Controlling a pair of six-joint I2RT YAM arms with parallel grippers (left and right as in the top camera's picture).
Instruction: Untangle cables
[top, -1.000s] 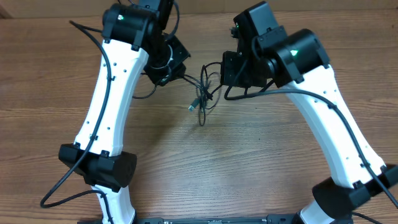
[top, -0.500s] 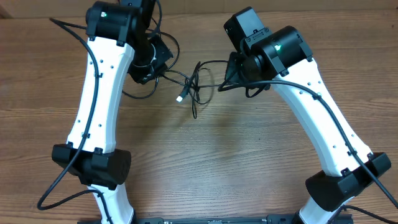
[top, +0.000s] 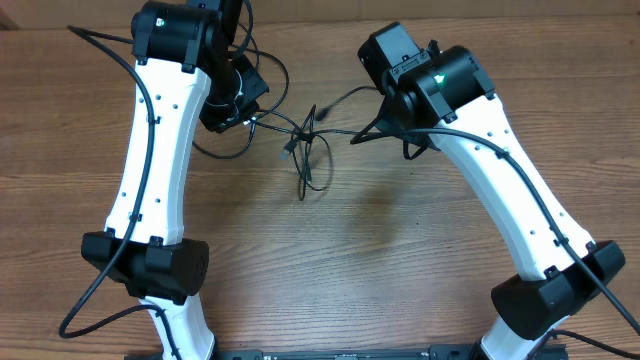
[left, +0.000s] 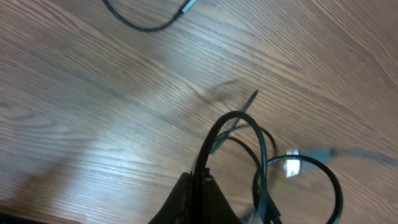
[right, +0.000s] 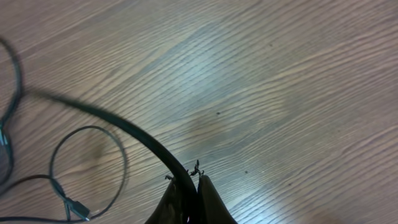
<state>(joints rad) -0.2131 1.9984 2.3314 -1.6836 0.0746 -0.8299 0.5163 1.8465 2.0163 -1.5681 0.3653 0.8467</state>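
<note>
The cables (top: 308, 138) form a thin black tangle strung between my two grippers above the wooden table, with a loop hanging toward the front and a small pale plug (top: 288, 152) on its left side. My left gripper (top: 248, 113) is shut on one black strand; in the left wrist view its closed tips (left: 202, 178) pinch the cable (left: 219, 127), and loops with a white plug (left: 291, 166) hang to the right. My right gripper (top: 390, 124) is shut on another strand; in the right wrist view its tips (right: 193, 179) clamp a cable (right: 134, 132) running up and left.
The wood-grain table (top: 400, 250) lies under everything. A separate cable end (left: 149, 25) crosses the top of the left wrist view. A thin loop with a small plug (right: 78, 210) hangs at the lower left of the right wrist view. The arms' own thick wires trail along both arms.
The grippers have moved apart, the left one to the left and the right one to the right. The tangle stayed in the middle and its strands now stretch out more between the grippers.
</note>
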